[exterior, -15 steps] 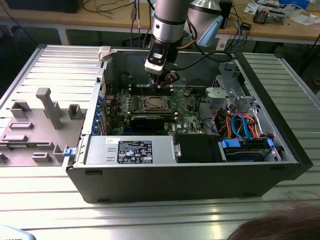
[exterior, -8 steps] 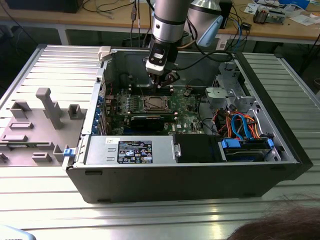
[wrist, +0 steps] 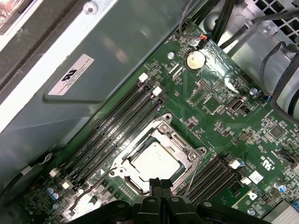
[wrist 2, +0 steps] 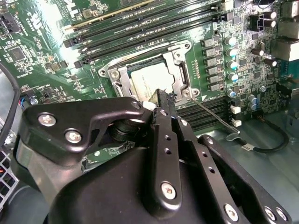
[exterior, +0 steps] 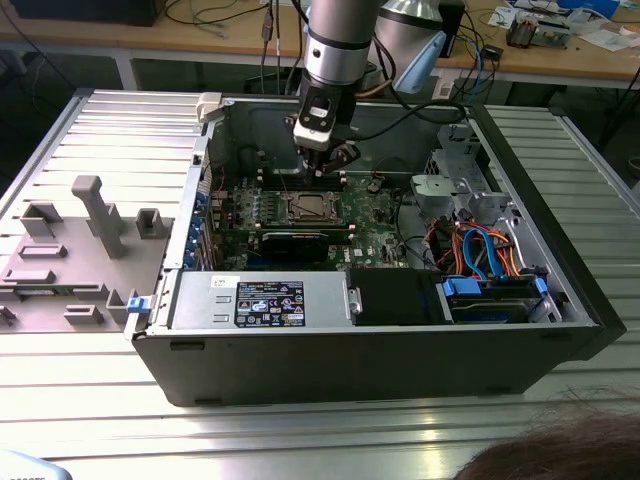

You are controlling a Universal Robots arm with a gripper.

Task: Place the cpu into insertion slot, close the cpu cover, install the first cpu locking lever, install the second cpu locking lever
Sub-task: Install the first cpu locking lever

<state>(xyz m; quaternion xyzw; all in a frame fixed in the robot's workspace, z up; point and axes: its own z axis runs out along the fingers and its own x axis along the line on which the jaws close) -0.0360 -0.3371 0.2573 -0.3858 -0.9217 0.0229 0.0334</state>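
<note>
Two steps look done: the cpu point(wrist: 154, 161) sits in the insertion slot point(wrist: 164, 123) under the lowered cpu cover point(wrist: 180, 147). One lever point(wrist 2: 212, 114) seems unlatched beside it; the gripper point(wrist: 156, 183) hovers there, fingers closed and empty.

A silver-grey tubular arm point(exterior: 340, 20) with a dark band ends in a black hand point(wrist 2: 163, 98) dotted with silver screws.

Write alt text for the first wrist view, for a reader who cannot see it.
The cpu sits in the insertion slot on a green motherboard, its silvery top showing through the cpu cover lying over it. The gripper, fingers pressed together, hangs at the slot's edge. Long black memory slots flank the slot, beside a grey case wall.
</note>
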